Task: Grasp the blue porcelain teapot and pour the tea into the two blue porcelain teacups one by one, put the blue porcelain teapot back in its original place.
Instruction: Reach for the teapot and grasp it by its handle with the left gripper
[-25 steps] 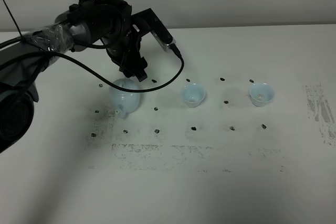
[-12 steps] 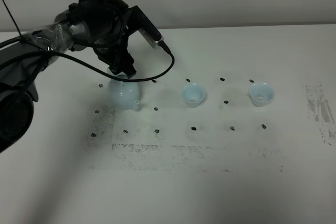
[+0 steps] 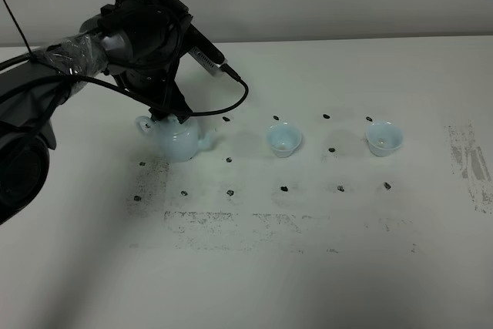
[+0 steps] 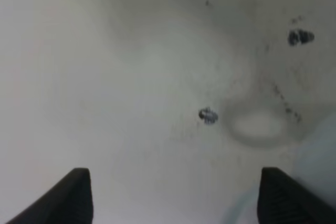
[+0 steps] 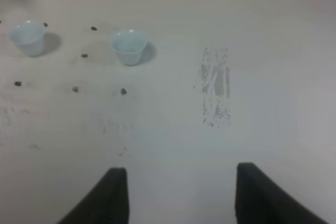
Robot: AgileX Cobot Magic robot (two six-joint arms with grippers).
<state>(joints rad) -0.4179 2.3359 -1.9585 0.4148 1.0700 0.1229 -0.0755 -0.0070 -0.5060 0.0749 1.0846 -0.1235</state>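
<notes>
The blue porcelain teapot (image 3: 177,140) stands upright near the worktop's left edge, with the two blue porcelain teacups (image 3: 283,139) (image 3: 384,138) in line toward the right edge. This looks like the put-back step, so next you lift clear without knocking it. Your left gripper (image 4: 176,198) points down over it, jaws spread and empty.

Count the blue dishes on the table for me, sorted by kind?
Teapot: 1
Teacups: 2
Total: 3
</notes>
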